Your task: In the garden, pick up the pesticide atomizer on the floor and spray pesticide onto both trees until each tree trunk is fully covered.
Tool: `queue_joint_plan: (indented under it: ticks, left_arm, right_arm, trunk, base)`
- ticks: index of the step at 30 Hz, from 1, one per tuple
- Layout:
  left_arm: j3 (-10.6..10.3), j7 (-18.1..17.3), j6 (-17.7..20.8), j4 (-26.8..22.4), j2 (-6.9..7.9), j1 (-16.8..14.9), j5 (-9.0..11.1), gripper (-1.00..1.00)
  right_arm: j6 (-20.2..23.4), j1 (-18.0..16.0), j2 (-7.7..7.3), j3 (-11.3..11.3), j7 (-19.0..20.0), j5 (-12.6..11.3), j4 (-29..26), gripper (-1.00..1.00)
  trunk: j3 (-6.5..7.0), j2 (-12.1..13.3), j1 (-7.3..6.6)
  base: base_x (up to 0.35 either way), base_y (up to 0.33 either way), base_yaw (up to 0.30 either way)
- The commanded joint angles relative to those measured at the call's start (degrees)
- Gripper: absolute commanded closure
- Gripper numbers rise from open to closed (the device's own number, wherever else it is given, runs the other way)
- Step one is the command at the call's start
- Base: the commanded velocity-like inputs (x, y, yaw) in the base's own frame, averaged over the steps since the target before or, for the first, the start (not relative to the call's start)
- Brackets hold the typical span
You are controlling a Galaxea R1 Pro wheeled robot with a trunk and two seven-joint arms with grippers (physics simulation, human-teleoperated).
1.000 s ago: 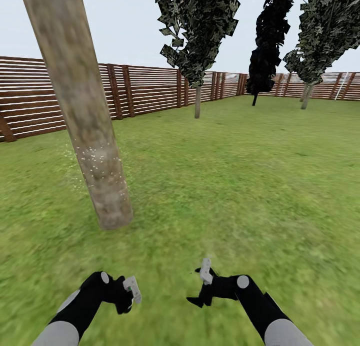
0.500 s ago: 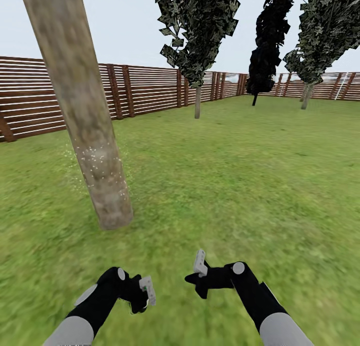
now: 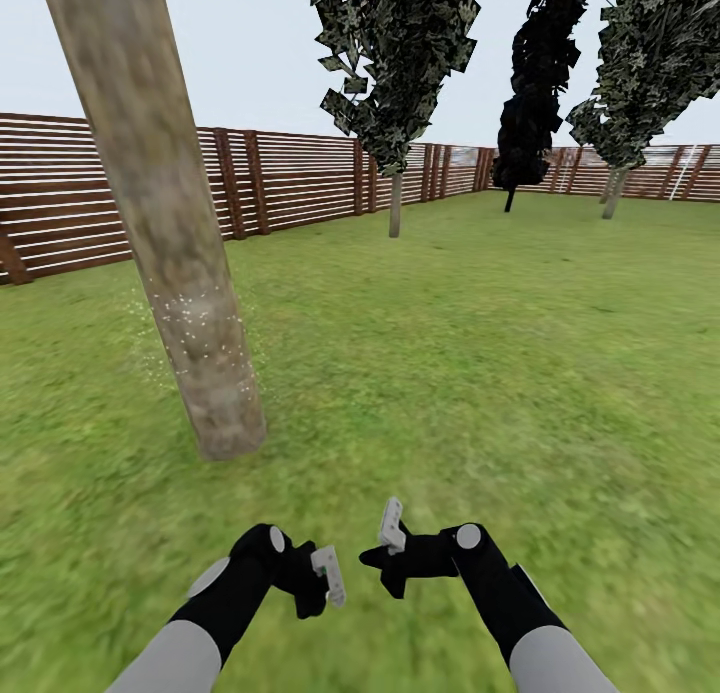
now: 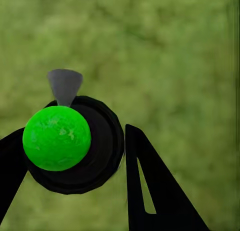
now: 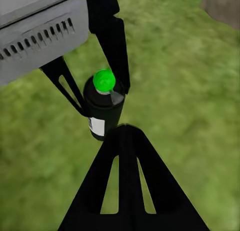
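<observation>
The pesticide atomizer (image 4: 75,146), a black bottle with a bright green round top and a grey nozzle, sits between the fingers of my left gripper (image 4: 75,178), which is shut on it. In the right wrist view the atomizer (image 5: 104,108) hangs upright over the grass in the left gripper (image 5: 102,98). My right gripper (image 5: 125,133) is shut and empty, a short way from the bottle. In the head view the left gripper (image 3: 322,585) and right gripper (image 3: 385,561) are close together low in front. A thick pale mottled tree trunk (image 3: 170,233) leans ahead on the left, with white specks around its lower part.
Green lawn (image 3: 500,373) stretches ahead to a brown slatted fence (image 3: 280,178). Three dark-leaved thin-trunked trees (image 3: 400,63) stand far back near the fence. Open grass lies to the right of the thick trunk.
My left arm has swung right toward the centre with the atomizer. The right gripper has shifted slightly left and forward, so the two grippers now sit closer together.
</observation>
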Motion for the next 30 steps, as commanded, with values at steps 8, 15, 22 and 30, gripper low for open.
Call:
queue_joint_plan:
  ticks: [8,15,22,30]
  left_arm:
    - [0.2,-0.4,-0.5,1.0,-0.02,0.1,1.0,1.00]
    - [0.3,-2.8,-0.8,1.0,0.07,0.0,5.0,1.00]
    - [0.3,-2.8,-0.7,0.2,-0.61,0.0,6.3,1.00]
    - [0.1,-2.9,-0.8,-0.1,-1.71,-0.6,8.6,1.00]
  right_arm:
    - [0.0,0.0,0.08,0.0,0.0,0.0,-1.1,1.00]
    - [0.0,0.0,0.08,0.0,0.0,0.0,-1.1,1.00]
    - [0.0,0.0,0.08,0.1,0.0,0.0,-1.1,1.00]
    - [0.0,0.0,0.07,0.1,-0.1,0.0,-1.1,1.00]
  trunk:
    - [0.00,0.0,0.00]
    - [0.00,0.0,0.00]
    - [0.00,0.0,0.00]
    - [0.00,0.0,0.00]
  base:
    - [0.000,0.000,0.000]
    - [0.000,0.000,0.000]
    - [0.000,0.000,0.000]
    - [0.000,0.000,0.000]
